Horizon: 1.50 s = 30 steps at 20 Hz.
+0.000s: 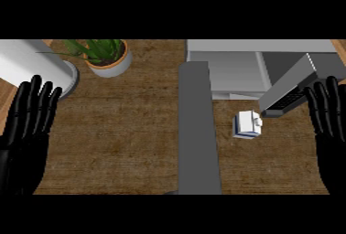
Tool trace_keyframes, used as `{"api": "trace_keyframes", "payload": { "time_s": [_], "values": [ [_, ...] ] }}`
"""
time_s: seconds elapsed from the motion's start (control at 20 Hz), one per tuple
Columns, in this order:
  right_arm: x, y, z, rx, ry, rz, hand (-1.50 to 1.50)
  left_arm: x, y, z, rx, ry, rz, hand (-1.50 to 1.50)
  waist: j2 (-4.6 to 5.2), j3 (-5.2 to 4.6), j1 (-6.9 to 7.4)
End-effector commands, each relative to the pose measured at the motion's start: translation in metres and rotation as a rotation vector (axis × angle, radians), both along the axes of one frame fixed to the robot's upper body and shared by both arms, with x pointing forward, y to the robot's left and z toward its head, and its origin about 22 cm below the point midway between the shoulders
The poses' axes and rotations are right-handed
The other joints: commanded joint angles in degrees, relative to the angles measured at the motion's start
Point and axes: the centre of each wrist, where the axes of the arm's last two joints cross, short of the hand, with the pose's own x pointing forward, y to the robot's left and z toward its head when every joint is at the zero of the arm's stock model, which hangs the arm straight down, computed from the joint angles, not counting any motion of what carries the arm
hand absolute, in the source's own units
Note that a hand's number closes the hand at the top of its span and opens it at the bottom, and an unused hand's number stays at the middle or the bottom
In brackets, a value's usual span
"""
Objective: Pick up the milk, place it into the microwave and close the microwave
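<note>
Here we are over the desk [121,137], and the milk [247,124] is what we want: a small white carton with a blue base, standing upright on the wood just in front of the microwave [226,68], close by the lower end of its keypad panel, and to the right of its door [292,87], which hangs open.

We'd judge that carton light and fairly stiff, though its walls may give a little if squeezed, and the smooth sides could slip. Best to wrap it round the middle of the body, fingers on one face and thumb on the opposite one, and keep it upright. The top looks too small to trust.

Now our right hand [329,114]: it sits at the right edge, fingers straight and pointing up, spread fully, holding nothing and touching nothing. It's near the carton but clearly apart from it, with the keypad panel's end between them. Our left hand [30,119] rests flat-fingered and empty at the left edge.
</note>
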Motion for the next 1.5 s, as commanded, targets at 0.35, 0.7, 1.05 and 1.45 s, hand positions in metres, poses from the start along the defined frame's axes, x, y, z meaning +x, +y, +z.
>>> {"api": "trace_keyframes", "payload": {
  "time_s": [0.35,0.7,1.05,1.45],
  "values": [
    [-0.003,0.029,-0.01,0.04,0.177,-0.186,-1.5,0.024,-0.004,-0.032,-0.278,0.135,-0.046,-1.5,-2.04,-0.34,-1.12],
    [-0.003,0.038,-0.037,0.024,0.205,-0.218,-1.5,-0.009,-0.007,-0.064,-0.282,0.125,-0.033,-1.5,-2.12,-0.25,-0.69],
    [-0.002,0.045,-0.082,0.051,0.247,-0.259,-1.5,-0.042,0.008,-0.073,-0.287,0.129,-0.061,-1.5,-2.13,-0.24,-0.55],
    [0.007,0.032,-0.119,0.103,0.285,-0.253,-1.5,-0.056,0.005,-0.104,-0.297,0.142,-0.074,-1.5,-2.1,-0.23,-0.56]
  ]
}}
